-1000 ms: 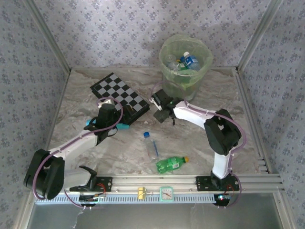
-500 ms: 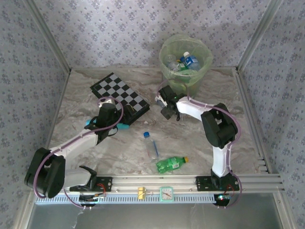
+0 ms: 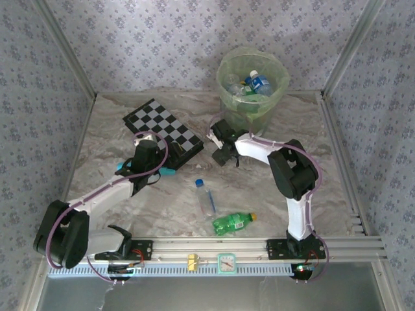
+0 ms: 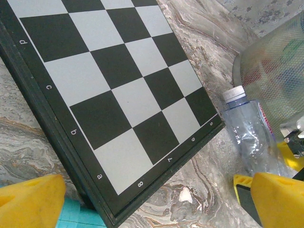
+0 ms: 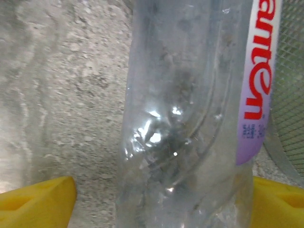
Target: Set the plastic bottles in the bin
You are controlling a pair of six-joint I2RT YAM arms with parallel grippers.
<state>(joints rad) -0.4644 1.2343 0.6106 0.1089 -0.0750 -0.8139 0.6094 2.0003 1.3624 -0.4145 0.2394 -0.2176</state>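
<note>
i saw the right end effector (image 3: 223, 151) open astride a clear bottle (image 5: 185, 118) on the table (image 5: 61, 95), bin (image 5: 290, 95) just beside it; the left end effector (image 4: 149, 199) gaped wide above the checkered board (image 4: 118, 95).

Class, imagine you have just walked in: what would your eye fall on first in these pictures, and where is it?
First comes the round pale yellow-green translucent bin at the far edge of the marbled table, with the black-and-white checkered board lying to its left. Close up, a clear plastic bottle with red lettering lies between the yellow fingers of the open right claw.
</note>
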